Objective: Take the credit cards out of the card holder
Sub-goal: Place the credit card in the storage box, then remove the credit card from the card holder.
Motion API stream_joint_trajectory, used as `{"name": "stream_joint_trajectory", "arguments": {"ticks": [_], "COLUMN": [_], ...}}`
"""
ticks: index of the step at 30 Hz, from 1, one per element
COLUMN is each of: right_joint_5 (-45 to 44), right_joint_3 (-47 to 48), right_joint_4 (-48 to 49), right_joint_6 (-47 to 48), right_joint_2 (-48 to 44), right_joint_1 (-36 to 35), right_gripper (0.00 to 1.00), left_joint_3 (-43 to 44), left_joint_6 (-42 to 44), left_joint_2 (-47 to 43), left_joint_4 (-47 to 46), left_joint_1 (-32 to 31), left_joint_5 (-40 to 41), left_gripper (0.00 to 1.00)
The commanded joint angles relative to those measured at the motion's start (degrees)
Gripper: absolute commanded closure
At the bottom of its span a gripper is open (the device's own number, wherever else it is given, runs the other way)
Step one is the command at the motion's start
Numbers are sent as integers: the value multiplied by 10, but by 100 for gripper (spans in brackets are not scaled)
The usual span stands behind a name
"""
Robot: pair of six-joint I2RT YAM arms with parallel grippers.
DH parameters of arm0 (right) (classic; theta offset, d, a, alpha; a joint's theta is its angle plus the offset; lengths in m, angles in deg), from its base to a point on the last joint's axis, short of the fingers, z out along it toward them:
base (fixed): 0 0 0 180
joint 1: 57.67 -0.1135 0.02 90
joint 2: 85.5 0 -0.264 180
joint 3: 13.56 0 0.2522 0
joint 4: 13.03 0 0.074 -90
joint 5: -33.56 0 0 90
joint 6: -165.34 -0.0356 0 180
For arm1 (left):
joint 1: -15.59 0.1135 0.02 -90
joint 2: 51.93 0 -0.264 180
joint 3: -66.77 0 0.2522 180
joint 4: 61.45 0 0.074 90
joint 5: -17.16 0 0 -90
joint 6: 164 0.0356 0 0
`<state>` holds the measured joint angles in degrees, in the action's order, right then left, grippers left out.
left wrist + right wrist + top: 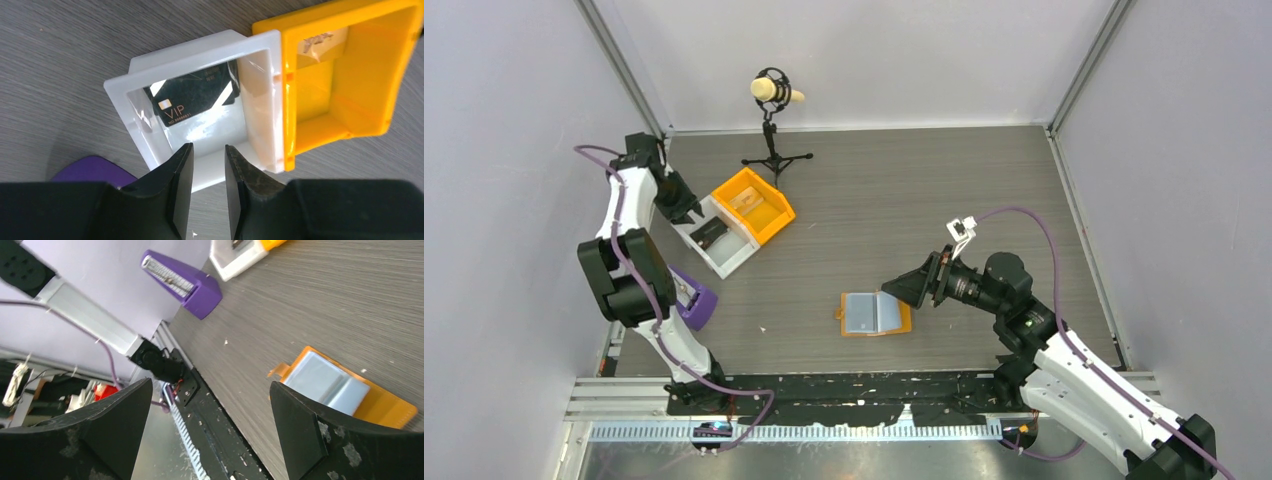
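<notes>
The white bin [200, 49] sits just past the left gripper [207, 150], its jaws a little apart and empty. The holder [325, 382] lies open (blue side up) just past the right gripper [210, 385], whose jaws are wide and empty. A black card [192, 97] lies flat in the white bin, ahead of the left jaws.

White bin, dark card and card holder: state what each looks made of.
White bin: glossy moulded plastic, likely; its walls mirror the card. Dark card: smooth plastic or metal, unclear; sharp glare streaks. Card holder: orange, matte, perhaps leather or imitation.
</notes>
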<state>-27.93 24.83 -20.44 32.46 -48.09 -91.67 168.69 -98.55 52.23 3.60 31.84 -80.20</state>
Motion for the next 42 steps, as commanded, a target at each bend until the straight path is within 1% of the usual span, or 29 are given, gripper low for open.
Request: {"name": "stream_joint_trajectory", "arguments": {"ticks": [1, 3, 5, 9, 11, 13, 15, 16, 18, 19, 20, 21, 22, 23, 25, 27, 32, 33, 37, 40, 42], "right_joint_5": [-90, -119, -135, -166, -166, -151, -139, -136, -133, -134, -133, -133, -136, -135, -129, -144, -239, -257, -316, -338, -348], "right_joint_3": [27, 30, 43, 56, 55, 56, 60, 61, 66, 70, 72, 77, 80, 80, 81, 81, 92, 95, 128, 145, 155], "right_joint_4": [-35, -52, -89, -118, -115, -108, -102, -100, -98, -102, -106, -117, -130, -133, -132, -131, -136, -136, -149, -147, -143], "right_joint_6": [14, 30, 45, 62, 64, 67, 59, 49, 38, 33, 31, 22, 15, -3, -18, -17, -12, -12, -11, -14, -24], "right_joint_2": [-4, -1, 8, 27, 31, 37, 43, 46, 51, 52, 57, 59, 66, 70, 85, 97, 131, 147, 211, 269, 301], "right_joint_1": [3, 3, 3, 3, 3, 3, 3, 2, 0, -1, -2, -3, -3, -3, -6, -24, -117, -141, -201, -230, -238], "right_gripper": [5, 5, 4, 4, 1, 0, 3, 4, 6, 6, 6, 6, 7, 7, 9, 10, 13, 13, 14, 14, 14], "left_joint_3": [15, 1, -16, -51, -75, -101, -127, -139, -164, -175, -188, -202, -219, -235, -271, -306, -386, -395, -421, -435, -437], "left_joint_6": [15, 19, 28, 44, 51, 58, 66, 70, 76, 77, 76, 76, 75, 75, 74, 71, 69, 69, 62, 48, 46], "left_joint_2": [-85, -118, -157, -236, -274, -310, -341, -353, -379, -391, -403, -415, -433, -449, -477, -505, -578, -592, -642, -672, -685], "left_joint_4": [15, 16, 16, 24, 19, 13, 8, 8, 6, 5, 3, -2, -12, -19, -31, -46, -68, -69, -69, -75, -71], "left_joint_1": [1, 0, -4, -23, -37, -59, -86, -102, -136, -150, -166, -184, -198, -210, -234, -252, -258, -257, -258, -262, -266], "left_joint_5": [-27, -46, -61, -82, -100, -115, -129, -127, -128, -132, -137, -147, -161, -173, -190, -213, -252, -251, -241, -206, -196], "left_gripper": [67, 66, 63, 56, 47, 42, 27, 23, 18, 13, 12, 8, 7, 1, 0, 0, 0, 0, 0, 0, 0]}}
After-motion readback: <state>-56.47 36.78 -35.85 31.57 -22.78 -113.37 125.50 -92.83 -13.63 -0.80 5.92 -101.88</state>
